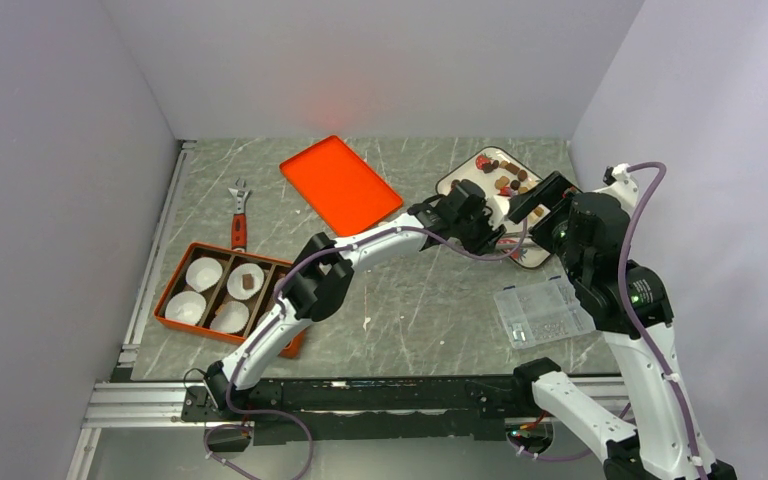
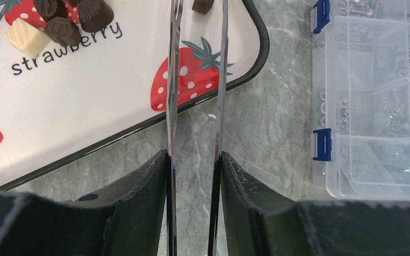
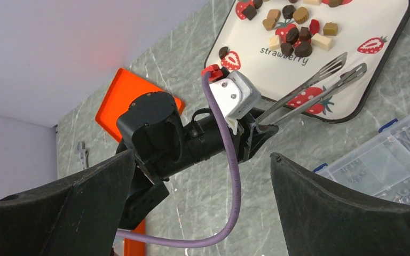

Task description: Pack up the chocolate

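The chocolate lies as several small brown, dark and tan pieces on a white strawberry-print tray at the back right. My left gripper is shut on metal tongs, whose two arms reach over the tray's near corner. One dark piece shows between the arms at the frame's top edge; contact cannot be told. My right gripper hangs open and empty above the left arm. One brown piece sits in a paper cup in the orange box.
The orange box holds white pleated cups at the left. An orange lid lies at the back centre, and a wrench lies left of it. A clear plastic box of screws stands just in front of the tray.
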{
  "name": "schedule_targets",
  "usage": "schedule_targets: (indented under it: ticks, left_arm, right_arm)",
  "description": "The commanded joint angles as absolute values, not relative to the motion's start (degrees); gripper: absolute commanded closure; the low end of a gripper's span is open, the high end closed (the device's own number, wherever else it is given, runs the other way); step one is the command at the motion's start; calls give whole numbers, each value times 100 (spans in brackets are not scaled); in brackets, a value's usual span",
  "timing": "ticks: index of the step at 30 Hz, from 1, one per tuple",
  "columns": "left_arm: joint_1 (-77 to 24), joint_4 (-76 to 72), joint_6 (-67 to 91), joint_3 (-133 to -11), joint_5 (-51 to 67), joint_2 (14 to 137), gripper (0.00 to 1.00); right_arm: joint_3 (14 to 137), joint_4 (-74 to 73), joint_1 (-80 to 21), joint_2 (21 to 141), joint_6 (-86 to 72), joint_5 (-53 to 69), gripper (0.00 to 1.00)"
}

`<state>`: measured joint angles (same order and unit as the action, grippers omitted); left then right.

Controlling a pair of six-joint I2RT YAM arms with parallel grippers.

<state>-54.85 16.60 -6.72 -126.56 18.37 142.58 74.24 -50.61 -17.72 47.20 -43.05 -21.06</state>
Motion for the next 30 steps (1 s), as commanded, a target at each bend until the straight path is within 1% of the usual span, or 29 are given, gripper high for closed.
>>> schedule_targets:
  ticks: [1,13,16,23,30]
  left_arm:
    - [-5528,1388,-829,-12980,1983,14360,57]
    - [-5661,1446,-1196,-12909,1554,14381,61]
    - [-5678,1428,-1225,-12885,1433,14363,64]
    - [-5678,1361,-1219,-12786,1327,14181,76]
    - [-5625,975,-904,-12022,1358,13430,78]
  right_arm:
    - [7467,-5002,-1793,4744,-4219,-2040,0]
    - [7400,-4949,-1786,4740,-4210,-1978,0]
    - [7379,-4942,-1793,4731,-4210,-1969,0]
    - [7383,-4958,-1792,4730,-4193,-1951,0]
    - [7353,-4913,-1791,4704,-4162,-1930,0]
